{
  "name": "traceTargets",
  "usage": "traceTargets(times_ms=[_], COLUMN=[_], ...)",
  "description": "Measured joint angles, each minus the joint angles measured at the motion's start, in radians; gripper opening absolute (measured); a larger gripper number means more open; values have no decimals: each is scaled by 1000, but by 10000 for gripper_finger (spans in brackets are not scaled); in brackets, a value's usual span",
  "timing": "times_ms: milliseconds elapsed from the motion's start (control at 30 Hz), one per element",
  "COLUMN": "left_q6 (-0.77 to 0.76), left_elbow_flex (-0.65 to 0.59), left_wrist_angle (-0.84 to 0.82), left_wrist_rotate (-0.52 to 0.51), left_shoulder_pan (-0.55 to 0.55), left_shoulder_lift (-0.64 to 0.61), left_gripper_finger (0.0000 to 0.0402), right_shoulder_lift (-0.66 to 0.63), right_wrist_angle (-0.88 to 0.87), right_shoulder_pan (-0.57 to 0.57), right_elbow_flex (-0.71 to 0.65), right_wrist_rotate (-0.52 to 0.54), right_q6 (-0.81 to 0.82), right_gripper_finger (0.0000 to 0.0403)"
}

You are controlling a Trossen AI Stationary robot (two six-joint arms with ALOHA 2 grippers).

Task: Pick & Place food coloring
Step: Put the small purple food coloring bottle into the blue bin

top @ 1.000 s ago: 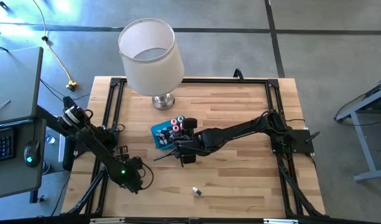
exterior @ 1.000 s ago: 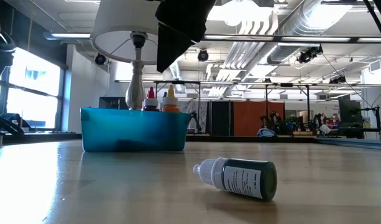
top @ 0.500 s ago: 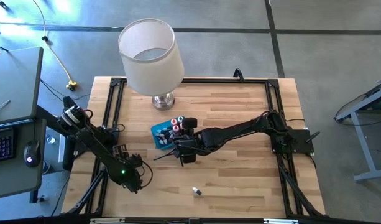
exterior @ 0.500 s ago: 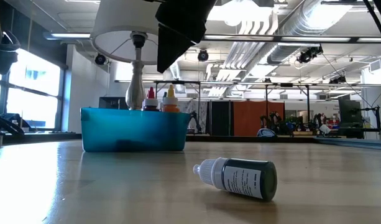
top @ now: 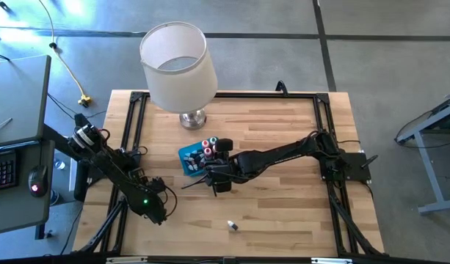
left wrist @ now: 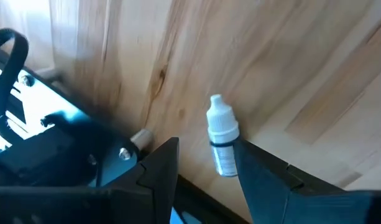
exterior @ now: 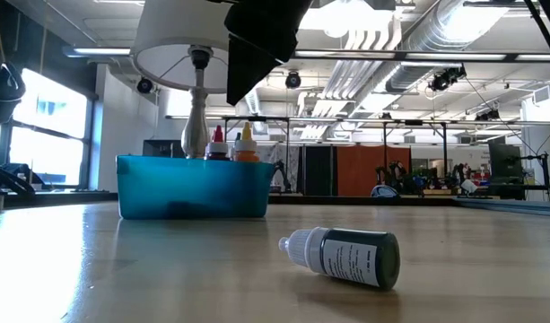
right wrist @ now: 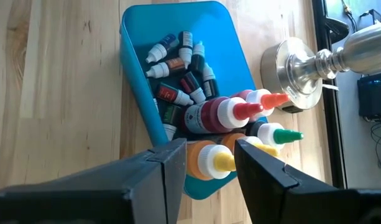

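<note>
A blue tray (top: pixel 189 155) left of the table's centre holds several small food coloring bottles (right wrist: pixel 196 93), some lying flat and some larger ones upright (exterior: pixel 230 144). One dark bottle with a white cap (exterior: pixel 346 256) lies on its side on the wood near the table's near edge (top: pixel 230 226). Another small bottle shows in the left wrist view (left wrist: pixel 222 137). My right gripper (right wrist: pixel 209 149) hovers open and empty over the tray's right end. My left gripper (left wrist: pixel 206 146) is open and empty at the near left (top: pixel 157 211), with that other bottle seen beyond its fingers.
A table lamp with a white shade (top: pixel 173 66) and a metal base (top: pixel 193 117) stands behind the tray. Black frame rails (top: pixel 129 132) run along the table's edges. Bare wood lies to the right of the loose bottle.
My left gripper has drifted a little toward the table's far side. The loose bottle and the tray have stayed where they were.
</note>
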Motion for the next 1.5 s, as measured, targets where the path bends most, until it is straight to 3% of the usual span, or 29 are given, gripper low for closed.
traceTargets(times_ms=[333, 633, 1067, 1333, 1500], left_q6=[6, 1, -28, -77, -89], left_elbow_flex=[-1, -93, -97, -97, -51], left_wrist_angle=[40, 174, 189, 205, 162], left_wrist_rotate=[-20, -4, -11, -10, -32], left_shoulder_pan=[0, 0, 1, 0, 1], left_shoulder_lift=[0, -5, -3, -1, 5], left_gripper_finger=[153, 153, 151, 67, 30], right_shoulder_lift=[0, 0, 0, -13, -80], right_wrist_angle=[0, -2, 2, -79, -253], right_shoulder_pan=[0, 0, 0, 21, 63], right_elbow_flex=[0, 0, 0, 0, 1], right_wrist_rotate=[0, 0, 0, 46, 153], right_q6=[0, 0, 1, 57, 246], right_gripper_finger=[129, 129, 129, 129, 129])
